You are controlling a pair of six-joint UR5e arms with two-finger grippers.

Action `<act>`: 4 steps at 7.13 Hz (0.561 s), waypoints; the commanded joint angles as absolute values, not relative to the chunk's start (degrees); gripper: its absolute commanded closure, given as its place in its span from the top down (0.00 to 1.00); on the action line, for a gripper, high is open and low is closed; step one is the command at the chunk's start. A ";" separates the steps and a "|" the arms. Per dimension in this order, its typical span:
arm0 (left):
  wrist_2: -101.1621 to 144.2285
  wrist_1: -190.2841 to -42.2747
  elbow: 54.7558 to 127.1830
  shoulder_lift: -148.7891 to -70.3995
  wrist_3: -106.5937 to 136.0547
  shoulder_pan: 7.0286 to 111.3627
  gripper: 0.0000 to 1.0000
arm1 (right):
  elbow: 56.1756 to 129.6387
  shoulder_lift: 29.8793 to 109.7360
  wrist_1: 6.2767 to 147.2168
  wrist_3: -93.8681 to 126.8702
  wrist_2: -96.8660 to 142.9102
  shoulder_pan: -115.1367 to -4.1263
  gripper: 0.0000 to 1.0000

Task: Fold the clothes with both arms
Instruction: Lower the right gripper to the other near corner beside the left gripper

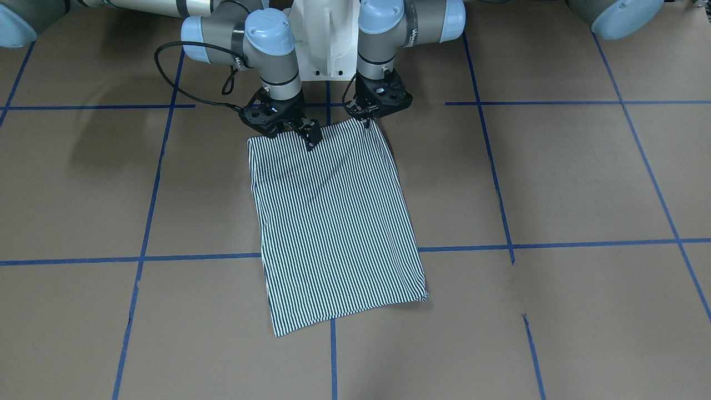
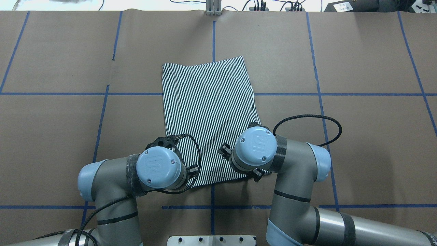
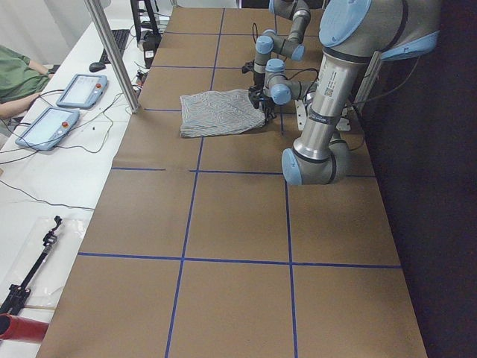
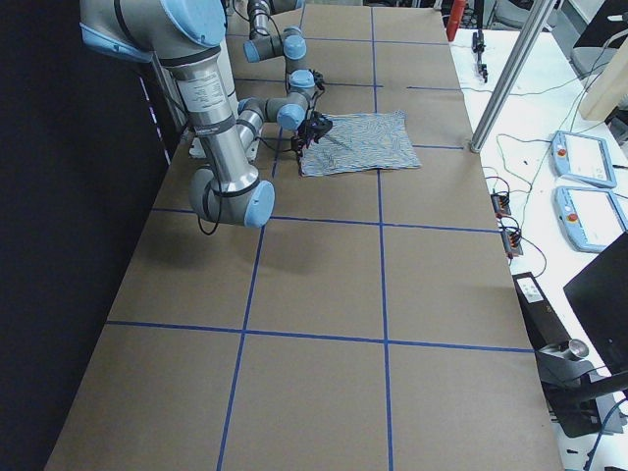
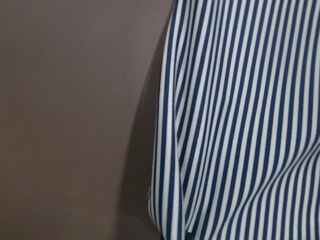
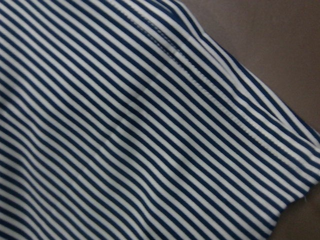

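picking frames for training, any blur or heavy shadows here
Left wrist view: shirt stripes sharp, dark shadow on the table beside its edge; right wrist view: stripes slightly soft; front-facing view: even light, faint soft shadows on the table; overhead view: no glare on the table.

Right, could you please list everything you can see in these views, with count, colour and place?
striped garment: 1, navy and white, folded into a flat rectangle at mid-table in front of the robot
table: 1, brown, marked with a grid of blue tape
teach pendants: 2, light blue-grey, on the white bench beyond the table's far edge
metal post: 1, silver, at that far edge
person's sleeve: 1, green, at the bench
pedestal: 1, white, between the arms
left arm and right arm: 2, grey with light blue caps
left gripper and right gripper: 2, black, at the garment's near edge; grip unclear
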State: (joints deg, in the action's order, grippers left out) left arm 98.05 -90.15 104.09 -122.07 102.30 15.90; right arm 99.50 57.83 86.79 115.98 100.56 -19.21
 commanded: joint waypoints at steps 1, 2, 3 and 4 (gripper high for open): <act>98.09 -90.18 104.15 -121.99 102.30 15.82 0.00 | 99.49 57.92 89.99 116.81 100.37 -19.07 1.00; 98.09 -90.26 104.15 -122.08 102.30 15.82 0.00 | 99.32 58.09 90.00 116.81 100.28 -18.99 1.00; 98.09 -90.26 104.15 -122.08 102.30 15.82 0.00 | 99.23 58.01 89.91 116.72 100.28 -19.33 1.00; 98.09 -90.26 104.15 -121.99 102.30 15.82 0.00 | 99.14 57.92 89.74 116.54 100.28 -19.60 0.99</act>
State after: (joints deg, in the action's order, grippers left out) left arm 98.08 -90.25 104.15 -122.05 102.30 15.83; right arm 99.26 57.99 89.83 116.71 100.30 -19.30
